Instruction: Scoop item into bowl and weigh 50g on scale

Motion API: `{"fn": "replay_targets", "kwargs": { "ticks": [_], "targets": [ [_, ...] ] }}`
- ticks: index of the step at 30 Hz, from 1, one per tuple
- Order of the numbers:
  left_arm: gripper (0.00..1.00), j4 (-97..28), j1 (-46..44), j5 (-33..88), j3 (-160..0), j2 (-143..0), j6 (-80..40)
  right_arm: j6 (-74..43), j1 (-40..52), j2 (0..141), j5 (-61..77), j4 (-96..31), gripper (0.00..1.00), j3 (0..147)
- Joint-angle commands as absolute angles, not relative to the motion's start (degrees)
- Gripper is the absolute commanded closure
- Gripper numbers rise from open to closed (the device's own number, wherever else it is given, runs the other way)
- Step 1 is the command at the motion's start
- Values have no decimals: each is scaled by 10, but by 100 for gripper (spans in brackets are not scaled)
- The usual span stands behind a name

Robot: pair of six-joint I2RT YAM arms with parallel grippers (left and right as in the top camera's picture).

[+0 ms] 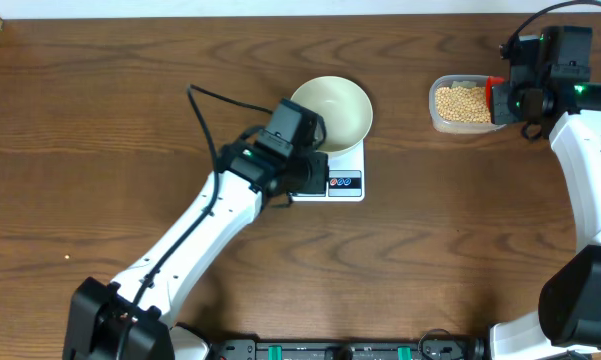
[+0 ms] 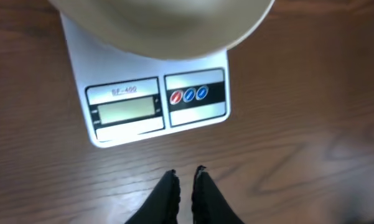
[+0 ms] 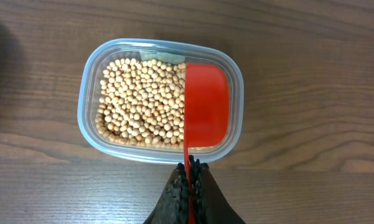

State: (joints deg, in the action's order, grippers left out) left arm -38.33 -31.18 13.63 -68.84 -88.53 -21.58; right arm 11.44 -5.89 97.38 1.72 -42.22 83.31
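Note:
The white bowl [image 1: 332, 108] sits empty on the white scale [image 1: 345, 183]. In the left wrist view, the scale [image 2: 130, 109] shows a blank-looking display and red and blue buttons, with the bowl [image 2: 168, 25] above. My left gripper [image 2: 185, 172] hovers over the front part of the scale, shut with nothing in it. The tan beans [image 3: 143, 102] fill a clear tub [image 3: 90, 81]. A red scoop [image 3: 205, 106] rests over the tub's right half. My right gripper [image 3: 191, 165] is shut on the scoop's thin handle.
The left arm's wrist [image 1: 290, 150] covers the scale's left part from above. The clear tub [image 1: 462, 103] stands at the back right, about a hand's width from the bowl. The table's back edge runs close behind both.

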Motion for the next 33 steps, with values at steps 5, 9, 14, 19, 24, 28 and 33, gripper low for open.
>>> {"fn": "replay_targets", "kwargs": {
  "ticks": [5, 9, 14, 19, 24, 28, 33],
  "targets": [
    [89, -385, -360, 27, -683, -886, -230, 107, -67, 976, 21, -422, 99, 843],
    [90, -379, -371, 27, -683, -896, -236, 103, -67, 976, 21, -422, 99, 843],
    [92, -374, -378, 27, -683, -920, -257, 103, -67, 976, 23, -422, 99, 843],
    [92, -370, -393, 30, -683, -941, -258, 103, -67, 976, 40, -422, 99, 843],
    [92, -358, -396, 30, -683, -950, -263, 103, -67, 976, 40, -422, 99, 843],
    [92, -348, -396, 30, -682, -956, -263, 103, -67, 976, 40, -422, 99, 843],
    [92, -329, -396, 30, -682, -978, -267, 103, -67, 976, 40, -422, 99, 843]
  ]
}}
